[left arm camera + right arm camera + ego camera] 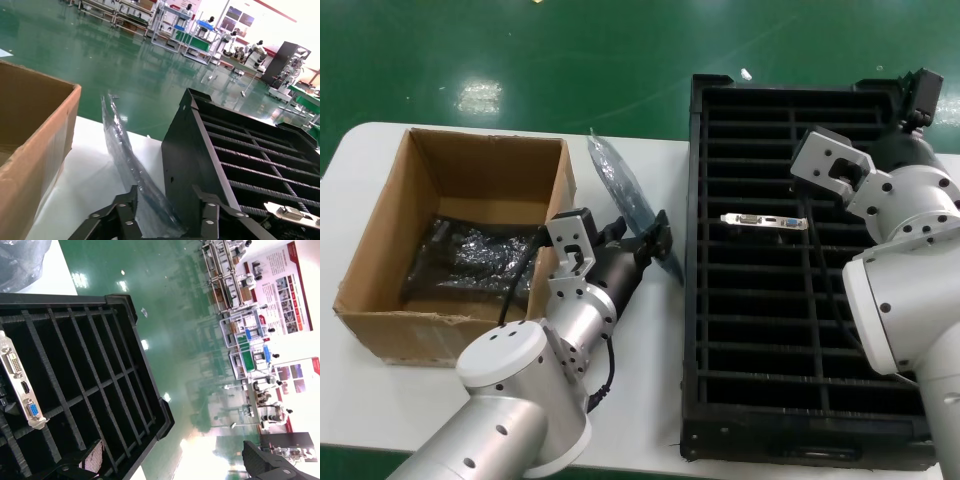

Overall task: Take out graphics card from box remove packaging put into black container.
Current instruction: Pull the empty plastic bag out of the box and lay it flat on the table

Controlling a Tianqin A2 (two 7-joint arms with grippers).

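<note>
The graphics card [765, 221], silver bracket up, stands in a slot of the black container [692, 300] and shows in the right wrist view [20, 385]. The empty packaging [620, 185] stands upright between the box [380, 240] and the container. My left gripper [658, 240] hovers low over the bag's near end, open; its fingers straddle the packaging [120, 145] next to the container wall [185, 155]. My right gripper [923, 95] hangs open over the container's far right corner, holding nothing. A dark shiny wrapped bundle [470, 255] lies inside the box.
The white table [640, 400] carries the box on the left and the container on the right, with a narrow strip between them. Green floor lies beyond the far edge. My right arm's elbow [900, 300] overhangs the container's right side.
</note>
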